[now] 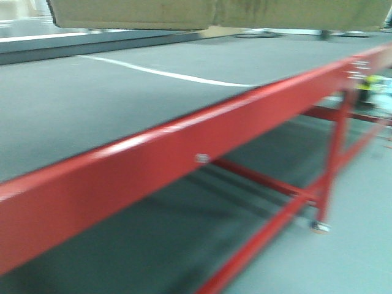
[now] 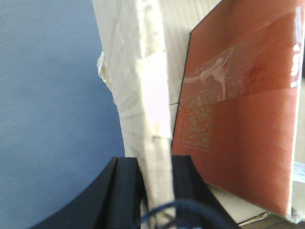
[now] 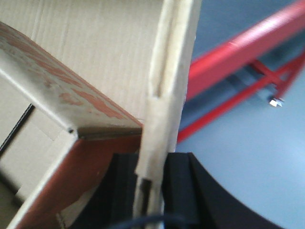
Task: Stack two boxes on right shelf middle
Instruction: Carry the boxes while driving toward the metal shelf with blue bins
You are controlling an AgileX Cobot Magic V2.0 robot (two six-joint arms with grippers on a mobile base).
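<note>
While the left end effector (image 2: 155,188) pinches one carton (image 2: 143,71) wall, the right end effector (image 3: 152,191) pinches another.

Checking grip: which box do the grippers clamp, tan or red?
The tan carton: left gripper and right gripper each pinch its wall edge; the red box lies beside that wall, ungripped.

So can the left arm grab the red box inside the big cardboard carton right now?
Probably not. The left gripper has its jaws shut on the carton wall, so it has nothing free to grab with. The red box sits just beyond that wall, inside.
</note>
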